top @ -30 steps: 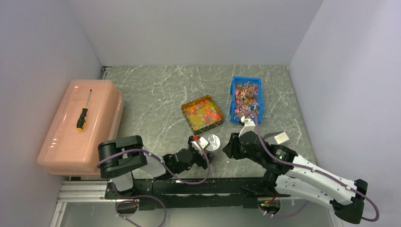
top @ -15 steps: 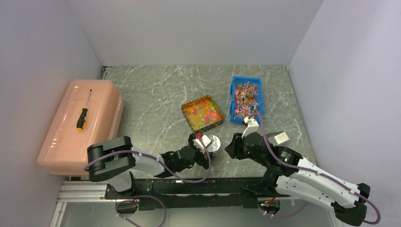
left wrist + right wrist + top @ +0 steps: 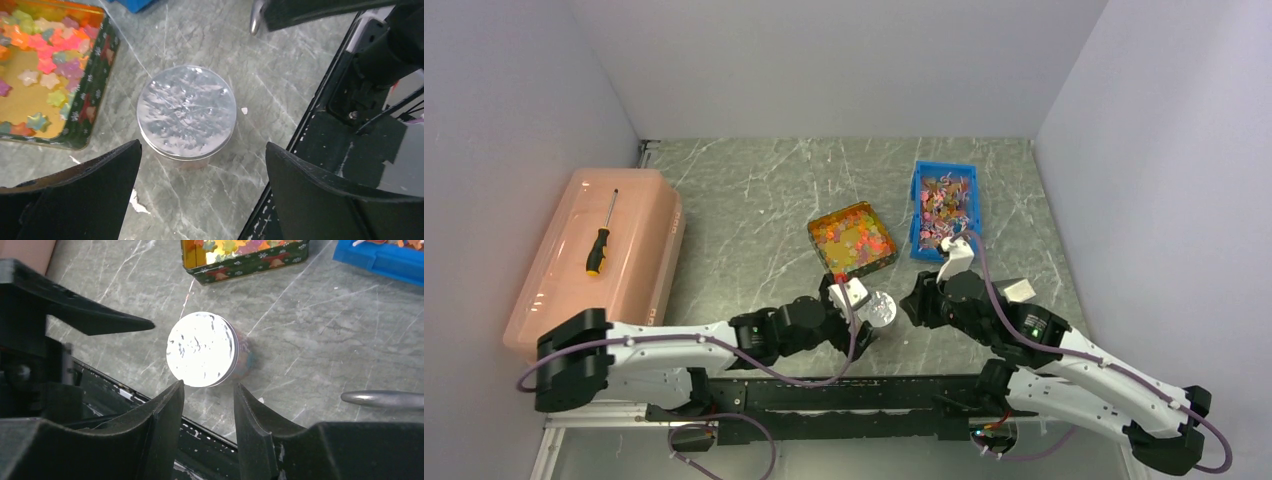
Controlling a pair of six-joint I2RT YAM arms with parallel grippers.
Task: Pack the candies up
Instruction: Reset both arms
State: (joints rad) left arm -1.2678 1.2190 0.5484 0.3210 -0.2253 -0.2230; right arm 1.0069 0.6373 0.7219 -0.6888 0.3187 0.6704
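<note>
The candies (image 3: pixel 854 238) sit in the tin (image 3: pixel 95 97) at mid-frame; just below, the foil-lidded jar (image 3: pixel 186 112) stands between the left gripper (image 3: pixel 202 147) and right gripper (image 3: pixel 209 386), both parted and empty, so sealing looks done and both should lift clear.

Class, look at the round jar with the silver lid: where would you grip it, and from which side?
Grip the jar across its round side wall, just under the lid, coming from above. It stands upright on the table, and the flat lid gives nothing to pinch.
</note>
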